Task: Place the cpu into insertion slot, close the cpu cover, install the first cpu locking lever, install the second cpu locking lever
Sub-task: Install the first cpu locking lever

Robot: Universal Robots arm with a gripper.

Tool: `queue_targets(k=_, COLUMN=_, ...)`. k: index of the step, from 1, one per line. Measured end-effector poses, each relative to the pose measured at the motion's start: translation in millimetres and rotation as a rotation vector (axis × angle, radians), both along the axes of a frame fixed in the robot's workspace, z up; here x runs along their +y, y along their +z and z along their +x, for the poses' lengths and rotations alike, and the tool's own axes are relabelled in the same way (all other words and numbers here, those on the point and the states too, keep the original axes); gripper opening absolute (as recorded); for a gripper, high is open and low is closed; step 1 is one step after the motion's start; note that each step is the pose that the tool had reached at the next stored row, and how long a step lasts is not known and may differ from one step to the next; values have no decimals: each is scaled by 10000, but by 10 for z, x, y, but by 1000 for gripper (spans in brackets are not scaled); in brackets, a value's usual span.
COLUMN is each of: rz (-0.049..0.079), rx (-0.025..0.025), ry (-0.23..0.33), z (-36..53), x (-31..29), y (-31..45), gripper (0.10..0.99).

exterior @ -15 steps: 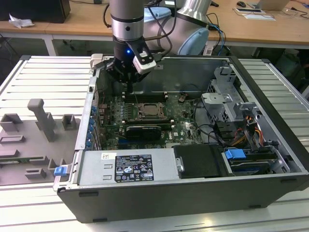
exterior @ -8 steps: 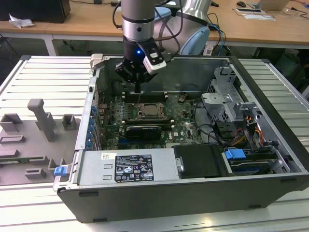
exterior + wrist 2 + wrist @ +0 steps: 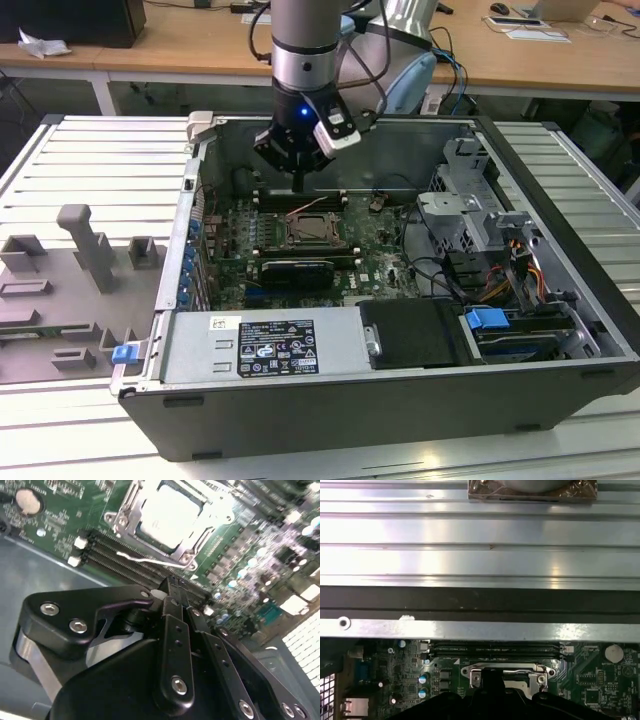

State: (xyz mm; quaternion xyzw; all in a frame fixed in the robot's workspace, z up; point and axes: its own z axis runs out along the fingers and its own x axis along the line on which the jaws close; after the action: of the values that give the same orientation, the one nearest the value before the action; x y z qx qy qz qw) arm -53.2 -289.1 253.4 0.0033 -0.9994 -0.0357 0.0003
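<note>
The cpu (image 3: 170, 522), a pale square chip, lies in the insertion slot (image 3: 318, 232) in the middle of the green board. The cpu cover (image 3: 199, 544), a silvery frame, is down around it. A thin silver wire lever (image 3: 150, 560) runs along the socket's side nearest the memory slots, and I cannot tell whether it is latched. My gripper (image 3: 170, 582) hangs just above the board beside that side of the socket, over the memory slots. Its black fingers are shut together with nothing between them. The exterior view has the gripper (image 3: 298, 184) behind the socket, and the first wrist view shows the gripper (image 3: 492, 679) at the socket's edge.
Long black memory slots (image 3: 300, 200) lie under the gripper. The open case's rear wall (image 3: 480, 627) is close behind. A power supply (image 3: 260, 345) fills the near side and a drive cage (image 3: 470, 200) stands at the exterior view's right. Grey fixtures (image 3: 85, 250) sit outside the case.
</note>
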Motion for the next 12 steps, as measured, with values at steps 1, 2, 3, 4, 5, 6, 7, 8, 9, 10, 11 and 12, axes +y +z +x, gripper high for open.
queue_targets(k=1, rz=67, rx=-3, ry=1, z=8, x=-3, y=-22, gripper=106)
queue_targets(k=2, rz=66, rx=0, ry=1, z=17, x=-4, y=-45, gripper=106)
queue_targets(k=3, rz=69, rx=0, ry=0, z=26, x=-4, y=-57, gripper=106)
queue_targets(k=4, rz=82, rx=0, ry=0, z=36, x=-4, y=-67, gripper=106)
queue_targets(k=5, rz=97, rx=-1, ry=1, z=50, x=-5, y=-76, gripper=106)
queue_targets(k=6, rz=99, rx=1, ry=2, z=73, x=-5, y=-86, gripper=106)
queue_targets(k=7, rz=98, rx=1, ry=-7, z=104, x=-5, y=-104, gripper=106)
queue_targets(k=8, rz=98, rx=0, ry=-22, z=126, x=-5, y=-126, gripper=106)
queue_targets(k=9, rz=99, rx=0, ry=-24, z=139, x=-5, y=-144, gripper=106)
queue_targets(k=10, rz=99, rx=0, ry=-24, z=148, x=-4, y=-157, gripper=106)
queue_targets(k=11, rz=100, rx=-1, ry=-24, z=157, x=-4, y=-174, gripper=106)
queue_targets(k=12, rz=99, rx=0, ry=-24, z=171, x=-1, y=-195, gripper=106)
